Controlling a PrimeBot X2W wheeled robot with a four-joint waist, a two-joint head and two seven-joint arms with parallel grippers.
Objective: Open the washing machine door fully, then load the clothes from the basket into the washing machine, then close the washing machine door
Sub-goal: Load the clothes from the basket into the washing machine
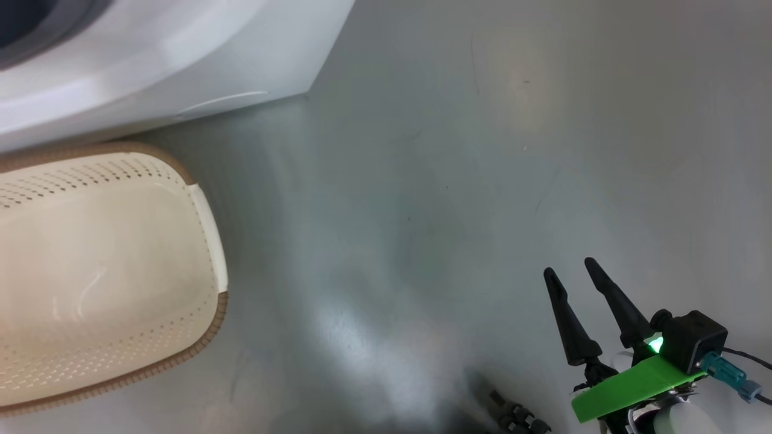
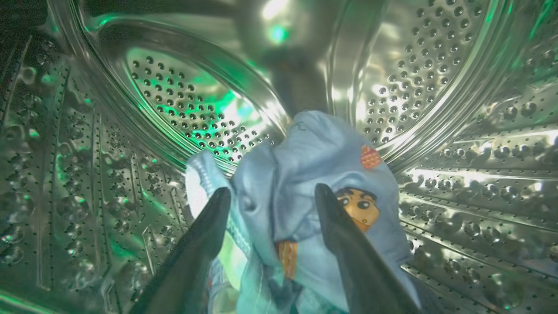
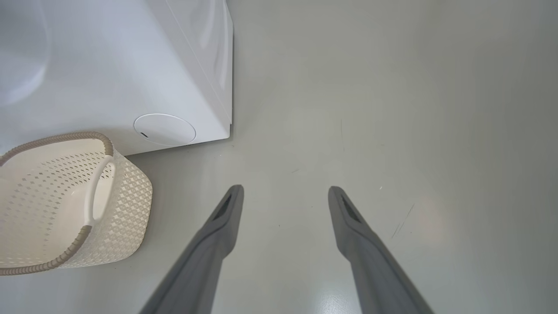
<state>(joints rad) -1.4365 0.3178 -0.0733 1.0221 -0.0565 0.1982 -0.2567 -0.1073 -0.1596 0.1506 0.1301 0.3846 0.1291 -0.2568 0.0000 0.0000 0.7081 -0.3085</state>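
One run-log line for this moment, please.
left gripper: in drum, jaws open, clothes between | right gripper: open above floor | basket: visible part bare

Pale grey glossy floor (image 1: 458,181), few faint scuffs noted. On it, washing machine (image 1: 181,54) stood; basket (image 1: 205,337) set close before machine's base, near its corner.

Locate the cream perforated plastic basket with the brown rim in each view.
Head view: cream perforated basket at left edge, below the big white washing machine.
Left wrist view: inside the perforated steel drum, facing light-blue printed clothes.
Right wrist view: basket lower left, before the machine.
Shared landmark: the washing machine's lower corner.
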